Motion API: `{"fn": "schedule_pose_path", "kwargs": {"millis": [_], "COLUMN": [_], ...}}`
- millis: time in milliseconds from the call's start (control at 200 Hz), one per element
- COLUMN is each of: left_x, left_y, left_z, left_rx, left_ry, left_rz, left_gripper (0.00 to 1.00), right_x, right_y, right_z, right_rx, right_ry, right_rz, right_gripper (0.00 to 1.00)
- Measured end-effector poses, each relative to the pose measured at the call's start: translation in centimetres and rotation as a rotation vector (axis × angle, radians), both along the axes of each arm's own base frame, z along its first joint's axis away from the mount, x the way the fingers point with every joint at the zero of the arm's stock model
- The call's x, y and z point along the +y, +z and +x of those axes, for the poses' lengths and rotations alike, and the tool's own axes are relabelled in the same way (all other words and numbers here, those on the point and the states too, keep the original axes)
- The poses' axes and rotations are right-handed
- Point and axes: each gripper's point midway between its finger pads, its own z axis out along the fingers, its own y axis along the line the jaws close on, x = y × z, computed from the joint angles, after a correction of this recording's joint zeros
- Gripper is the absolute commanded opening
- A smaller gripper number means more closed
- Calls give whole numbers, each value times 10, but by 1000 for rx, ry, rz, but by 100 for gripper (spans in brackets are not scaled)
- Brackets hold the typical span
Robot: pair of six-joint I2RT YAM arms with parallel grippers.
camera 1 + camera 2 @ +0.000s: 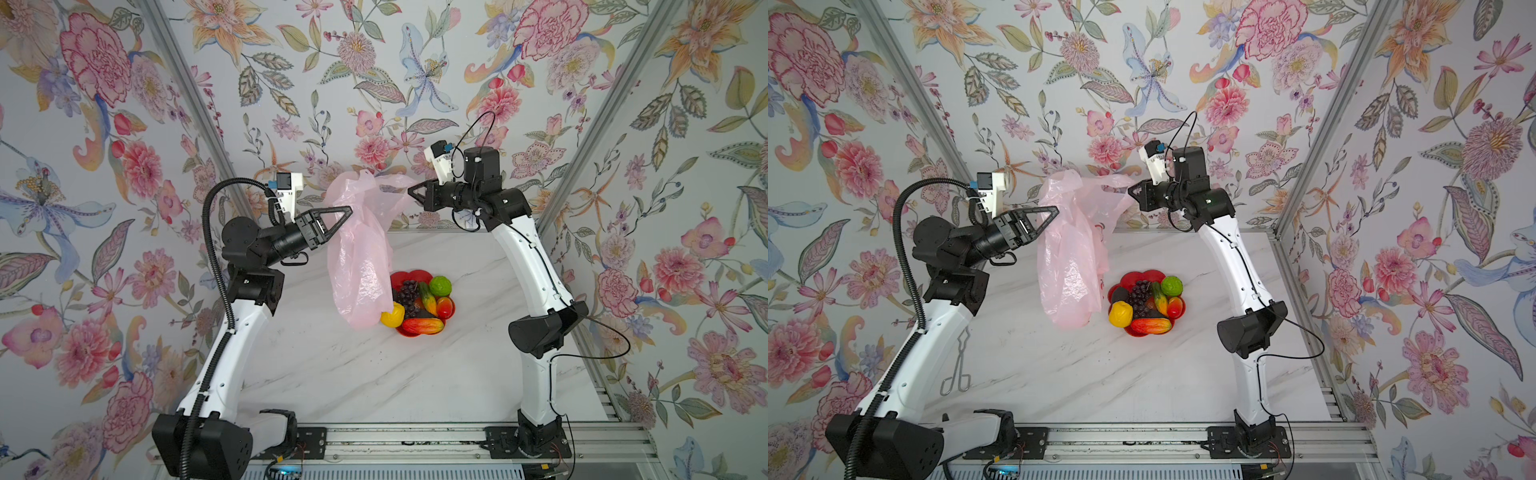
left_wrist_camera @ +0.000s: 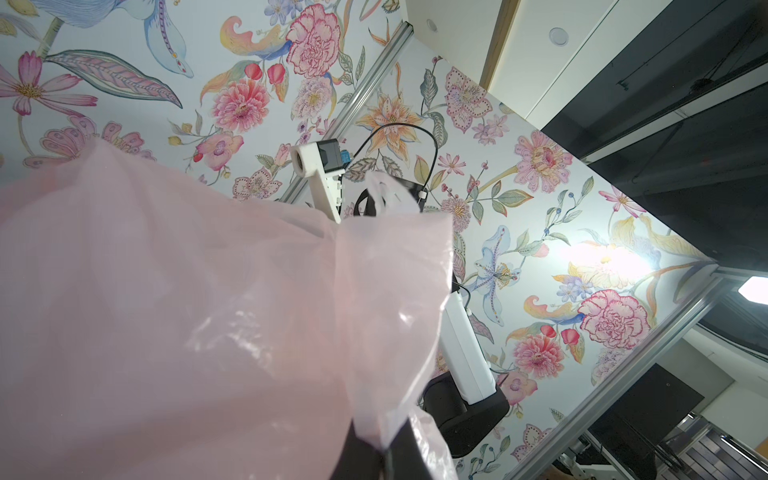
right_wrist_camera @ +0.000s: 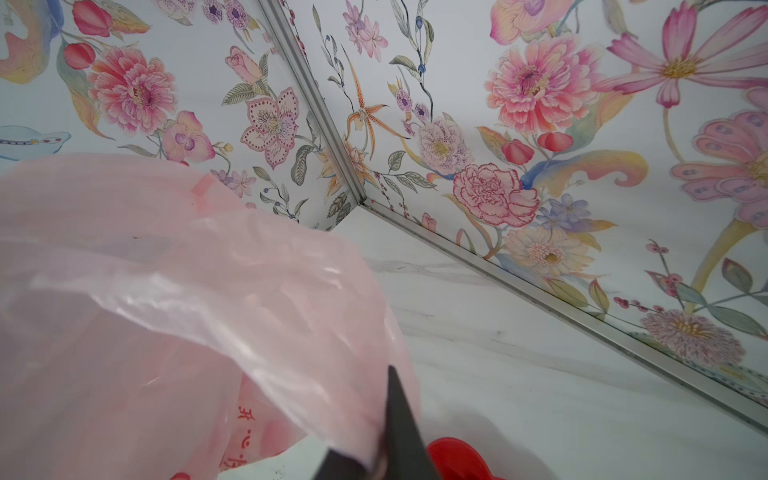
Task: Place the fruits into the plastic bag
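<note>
The pale pink plastic bag (image 1: 357,257) (image 1: 1067,257) hangs above the white marble table, stretched between both arms. My left gripper (image 1: 348,210) (image 1: 1054,210) (image 2: 384,446) is shut on one upper edge of it. My right gripper (image 1: 412,192) (image 1: 1130,192) (image 3: 384,436) is shut on the other upper edge. The bag fills much of the left wrist view (image 2: 166,311) and the right wrist view (image 3: 145,311). The fruits lie in a red dish (image 1: 417,275) (image 1: 1144,275) just right of the bag's bottom: green ball (image 1: 440,285), yellow lemon (image 1: 392,314), purple grapes (image 1: 1139,293), red-orange mango (image 1: 1151,326).
Metal tongs (image 1: 957,370) lie on the table beside the left arm. Floral walls close in the back and both sides. An aluminium rail (image 1: 407,440) with both arm bases runs along the front edge.
</note>
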Motion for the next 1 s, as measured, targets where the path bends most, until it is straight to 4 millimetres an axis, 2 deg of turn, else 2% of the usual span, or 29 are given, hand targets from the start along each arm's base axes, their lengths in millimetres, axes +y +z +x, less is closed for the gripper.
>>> {"fn": "schedule_pose_path", "kwargs": {"millis": [125,215,265,285,395,470,601,726,811,891,1001], "left_x": [0,3,6,7,23,36,56,65,61,45,25], "left_y": [-8,-18,-23,-25,-37,-40,-46,-52,-52,-55,-65], "left_z": [4,10,15,17,37,55,72,76,78,78,75], "left_rx": [19,46,57,67,113,141,176,211,220,220,233], "left_ry": [10,33,61,73,197,311,461,524,526,500,457], "left_rz": [20,44,61,65,119,184,274,319,353,394,429], "left_gripper": [0,1,43,54,83,91,94,94,94,94,94], "right_x": [-7,-16,-25,-29,-56,-76,-100,-110,-119,-120,-99], "right_y": [1,9,16,19,44,63,93,104,100,98,100], "right_z": [4,4,1,-1,-14,-24,-42,-46,-40,-37,-40], "right_rx": [10,18,24,23,22,15,4,54,111,130,113], "right_ry": [-27,-55,-77,-86,-154,-202,-264,-314,-379,-396,-310], "right_rz": [8,27,40,44,84,121,193,271,312,326,341], "right_gripper": [0,0,0,0,0,0,0,0,0,0,0]}}
